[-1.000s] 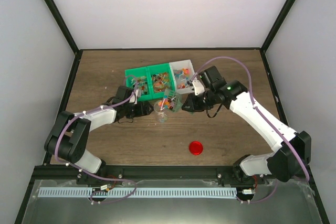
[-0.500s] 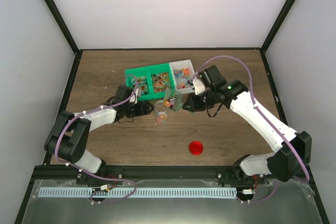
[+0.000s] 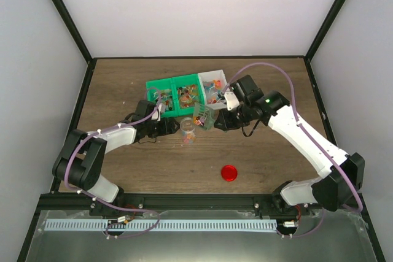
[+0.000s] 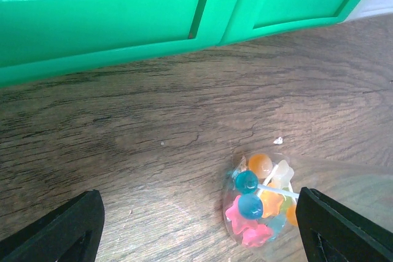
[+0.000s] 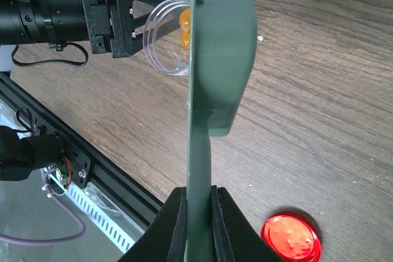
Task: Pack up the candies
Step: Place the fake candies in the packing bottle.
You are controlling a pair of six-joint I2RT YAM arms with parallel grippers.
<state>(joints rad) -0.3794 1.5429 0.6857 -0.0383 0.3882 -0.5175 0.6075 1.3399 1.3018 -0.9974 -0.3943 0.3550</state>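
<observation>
With my right jaws clenched on the green scoop (image 5: 221, 47) and left jaws released wide around the clear jar (image 5: 156, 41) holding a few candies (image 4: 249, 196), I fear a skewed tip spills sweets onto the table (image 4: 123, 151).

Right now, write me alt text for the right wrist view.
The right gripper clamps a green scoop seen edge-on, its bowl partly hiding a clear jar holding orange candies, with the left gripper at the jar. A red lid lies on the wooden table, lower right.
</observation>
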